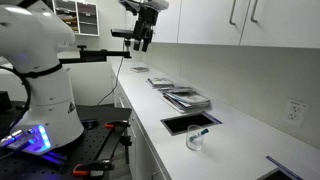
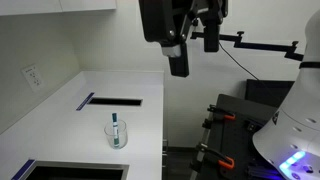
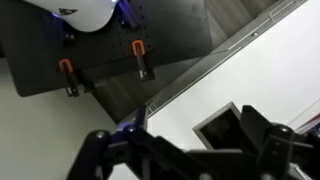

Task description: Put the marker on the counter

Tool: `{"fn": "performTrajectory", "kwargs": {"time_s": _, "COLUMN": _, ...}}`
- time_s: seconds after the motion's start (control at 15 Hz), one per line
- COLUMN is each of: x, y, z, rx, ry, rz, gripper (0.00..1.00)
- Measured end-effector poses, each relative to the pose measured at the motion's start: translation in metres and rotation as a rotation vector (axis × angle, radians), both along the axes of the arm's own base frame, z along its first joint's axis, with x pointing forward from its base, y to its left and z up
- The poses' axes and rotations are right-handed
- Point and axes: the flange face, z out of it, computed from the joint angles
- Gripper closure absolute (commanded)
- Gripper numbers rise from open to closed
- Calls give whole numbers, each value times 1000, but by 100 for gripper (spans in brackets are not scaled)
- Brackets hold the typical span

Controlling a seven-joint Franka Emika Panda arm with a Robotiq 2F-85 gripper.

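The gripper (image 2: pixel 195 48) hangs high above the floor, just off the front edge of the counter (image 2: pixel 130 85). It holds nothing. In the wrist view its two dark fingers (image 3: pixel 262 135) stand wide apart, with only the counter's edge and a dark recess (image 3: pixel 222 125) showing past them to the right and a little below the picture's centre, and neither cup nor marker in sight. Going outward from the gripper along the counter, away from some flat stacks (image 1: pixel 186 98) that I cannot identify, there is first the rectangular recess (image 1: pixel 190 122). Just past that is a small clear cup (image 1: pixel 195 141) standing on the white top. The marker (image 1: pixel 199 133) is in that cup, so it is not yet on the counter itself. In an exterior view the marker (image 2: pixel 116 123) lies at about 7 o'clock from the gripper and well below it. Seen from the opposite end of the counter, it lies at about 5 o'clock. Its long axis is strongly tilted, leaning far over against the rim, and its top end pokes out above the cup (image 2: pixel 117 135). The coming move likely turns on this: the fingers must travel along and down to straddle that free upper end from above, their gap set across the shaft, and then lift it straight out. Farthest off, a second narrow recess (image 2: pixel 112 100) crosses the counter beyond the cup.
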Motion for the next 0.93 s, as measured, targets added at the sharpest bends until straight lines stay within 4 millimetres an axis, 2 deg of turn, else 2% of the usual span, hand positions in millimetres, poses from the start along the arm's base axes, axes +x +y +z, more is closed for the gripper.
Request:
{"fn": "performTrajectory", "kwargs": {"time_s": 0.4, "x": 1, "y": 0, "z": 0, "rx": 3, "ry": -7, "rz": -2, "gripper": 0}}
{"fn": "performTrajectory", "kwargs": {"time_s": 0.53, "x": 11, "y": -4, "z": -9, "rx": 19, "ry": -52, "rz": -23, "gripper": 0}}
{"fn": "performTrajectory", "kwargs": {"time_s": 0.67, "x": 28, "y": -11, "z": -31, "rx": 38, "ry": -116, "rz": -69, "gripper": 0}}
{"fn": "performTrajectory", "kwargs": {"time_s": 0.93, "x": 66, "y": -32, "z": -88, "rx": 47, "ry": -249, "rz": -192, "gripper": 0}}
